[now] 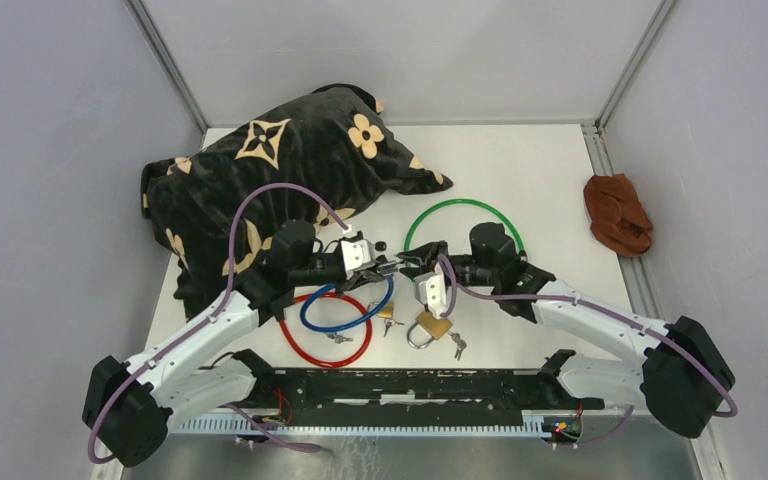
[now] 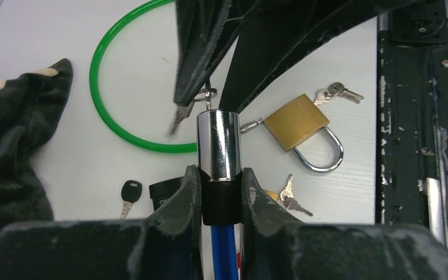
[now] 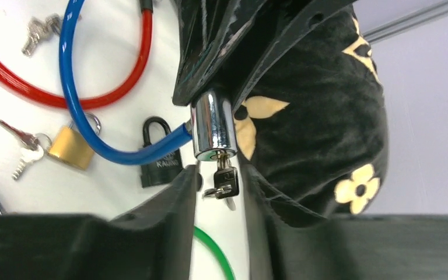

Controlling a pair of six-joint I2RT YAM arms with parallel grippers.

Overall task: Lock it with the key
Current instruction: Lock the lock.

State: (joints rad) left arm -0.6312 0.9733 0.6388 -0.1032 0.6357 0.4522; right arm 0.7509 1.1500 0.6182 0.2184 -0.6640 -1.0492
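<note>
My left gripper (image 1: 388,264) (image 2: 219,178) is shut on the black collar of the blue cable lock's chrome cylinder (image 2: 217,143) and holds it above the table. The blue cable (image 1: 345,322) (image 3: 73,105) loops down from it. A small black-headed key (image 3: 226,178) sits in the cylinder's end face (image 3: 213,131), with a second key hanging from its ring. My right gripper (image 1: 412,268) (image 3: 219,178) is open; its fingers (image 3: 181,198) stand on either side of the key with a gap on both sides. In the left wrist view the right gripper hides most of the key.
A red cable lock (image 1: 325,348), a green cable lock (image 1: 465,212), a brass padlock (image 1: 432,328) (image 2: 296,121) with keys, a black padlock (image 3: 160,157) and a loose black-headed key (image 2: 130,192) lie on the white table. A black patterned blanket (image 1: 260,180) lies back left, a brown cloth (image 1: 617,215) at right.
</note>
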